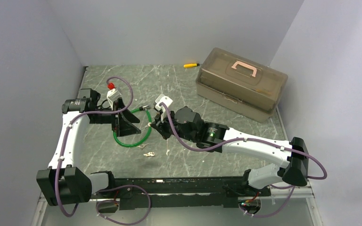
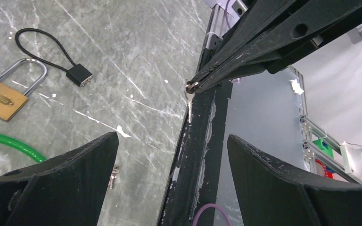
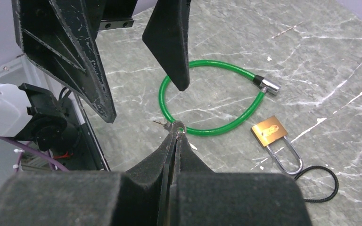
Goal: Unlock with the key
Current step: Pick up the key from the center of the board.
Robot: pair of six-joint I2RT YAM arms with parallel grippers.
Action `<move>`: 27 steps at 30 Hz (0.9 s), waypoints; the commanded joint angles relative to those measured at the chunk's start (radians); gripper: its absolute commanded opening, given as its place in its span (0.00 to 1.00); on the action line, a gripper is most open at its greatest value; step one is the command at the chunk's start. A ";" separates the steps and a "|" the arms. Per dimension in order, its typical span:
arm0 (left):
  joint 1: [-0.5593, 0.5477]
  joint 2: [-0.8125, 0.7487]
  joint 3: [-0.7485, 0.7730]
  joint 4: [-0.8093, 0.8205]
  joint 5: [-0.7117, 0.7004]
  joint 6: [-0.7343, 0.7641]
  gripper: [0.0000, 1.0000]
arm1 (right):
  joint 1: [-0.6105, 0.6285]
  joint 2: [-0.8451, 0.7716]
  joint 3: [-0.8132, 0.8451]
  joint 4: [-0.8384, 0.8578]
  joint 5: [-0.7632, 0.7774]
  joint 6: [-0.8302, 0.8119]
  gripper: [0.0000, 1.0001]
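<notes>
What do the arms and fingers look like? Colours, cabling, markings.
Left arm and right arm: white links, black joints, a purple cable looped along each. Fingers black, wedge-shaped, scuffed with pale specks. White wrist brackets; red cap on the left; green light on the right.

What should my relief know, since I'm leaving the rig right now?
Left end effector: open, empty.
Right end effector: shut on the key, held above the table.
Padlock: lying flat on the table near the green cable, no end effector touching it.
Done: key is in the grip.
Left: put the key into the padlock, turn it, open the lock.
</notes>
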 commanded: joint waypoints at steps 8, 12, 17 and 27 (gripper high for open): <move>0.000 -0.128 -0.081 0.142 0.044 -0.138 0.89 | 0.003 -0.004 0.047 0.072 -0.028 -0.008 0.00; -0.003 -0.186 -0.111 0.160 0.047 -0.147 0.83 | 0.004 0.007 0.044 0.116 -0.053 0.002 0.00; -0.003 -0.148 -0.075 0.050 0.088 -0.020 0.70 | 0.013 0.016 0.041 0.129 -0.083 0.001 0.00; -0.002 -0.055 -0.017 -0.285 0.131 0.339 0.26 | 0.041 0.027 0.037 0.152 -0.081 -0.043 0.00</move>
